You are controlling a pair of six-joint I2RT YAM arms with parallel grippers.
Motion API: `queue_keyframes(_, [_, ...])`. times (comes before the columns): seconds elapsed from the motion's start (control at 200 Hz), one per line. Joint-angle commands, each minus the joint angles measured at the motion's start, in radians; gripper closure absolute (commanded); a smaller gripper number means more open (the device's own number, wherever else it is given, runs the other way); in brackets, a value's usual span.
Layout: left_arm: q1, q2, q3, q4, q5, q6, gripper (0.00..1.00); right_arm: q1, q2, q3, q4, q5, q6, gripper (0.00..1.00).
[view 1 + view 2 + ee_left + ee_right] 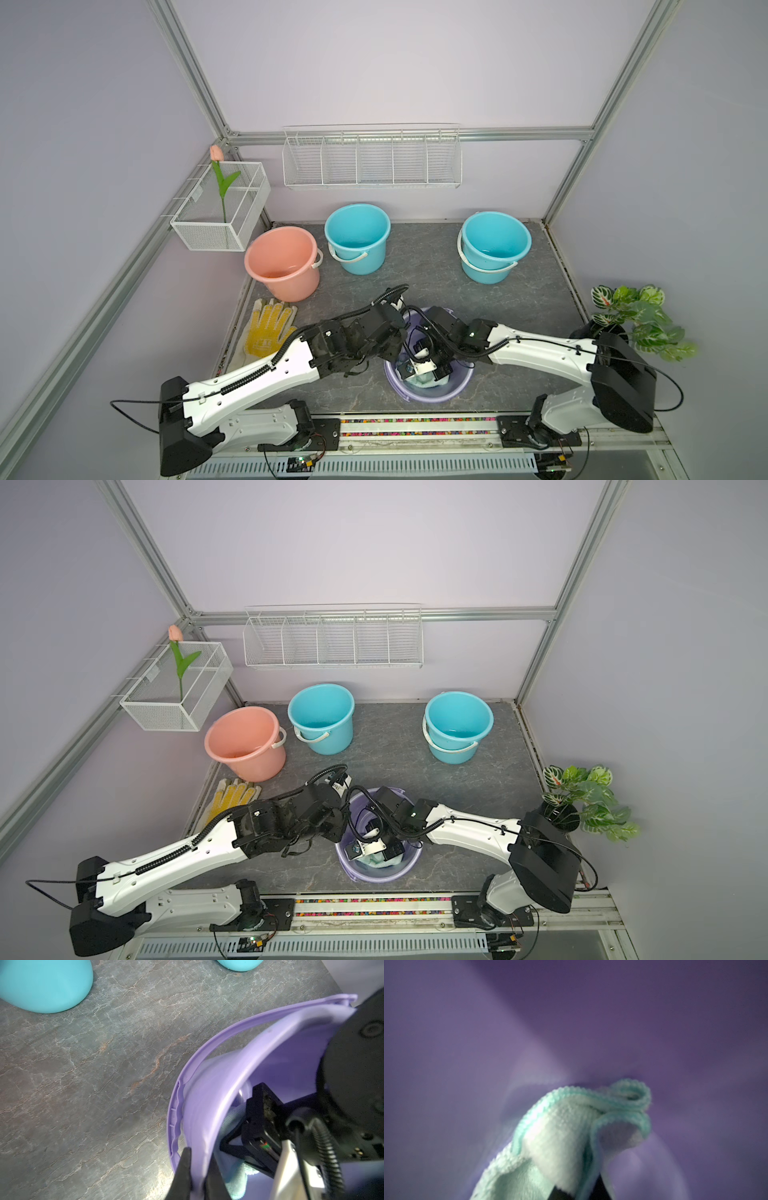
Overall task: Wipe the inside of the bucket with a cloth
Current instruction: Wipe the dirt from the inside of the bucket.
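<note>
A lilac bucket stands near the table's front, between my two arms. My left gripper is shut on the bucket's wall at the rim, one finger outside and one inside. My right gripper reaches down inside the bucket and is shut on the cloth, a pale mint-green towel bunched against the bottom. In both top views only a bit of the cloth shows under the right wrist. The left wrist view shows the cloth beneath the right gripper's black body.
At the back stand a pink bucket, a blue bucket and another blue bucket. A white glove with yellow dots lies at the left edge. A potted plant sits right. A wire basket and a wire shelf hang on the walls.
</note>
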Motion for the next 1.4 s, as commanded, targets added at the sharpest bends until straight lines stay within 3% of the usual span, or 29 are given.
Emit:
queue_keyframes(0.0, [-0.009, 0.004, -0.001, 0.076, -0.019, -0.018, 1.0, 0.013, 0.0, -0.056, 0.269, 0.011, 0.105, 0.93])
queue_keyframes(0.37, [-0.013, 0.006, 0.001, 0.082, -0.02, -0.018, 1.0, 0.096, 0.015, -0.16, 0.677, 0.41, 0.08, 0.93])
queue_keyframes(0.7, [-0.016, 0.008, 0.004, 0.076, -0.022, -0.015, 1.0, 0.139, 0.068, -0.158, 0.723, 0.739, -0.146, 0.93])
queue_keyframes(0.9, [-0.016, 0.003, 0.005, 0.064, -0.028, -0.016, 1.0, 0.139, 0.032, -0.139, 0.54, 0.818, -0.3, 0.93])
queue_keyframes(1.025, [-0.016, 0.002, 0.007, 0.059, -0.032, -0.019, 1.0, 0.141, -0.002, -0.093, 0.295, 0.828, -0.357, 0.93])
queue_keyframes(1.135, [-0.016, 0.005, 0.013, 0.051, -0.038, -0.016, 1.0, 0.144, -0.004, -0.025, 0.004, 0.816, -0.357, 0.93])
queue_keyframes(1.395, [-0.015, 0.011, 0.022, 0.042, -0.045, -0.012, 1.0, 0.148, -0.016, 0.101, -0.4, 0.701, -0.265, 0.93])
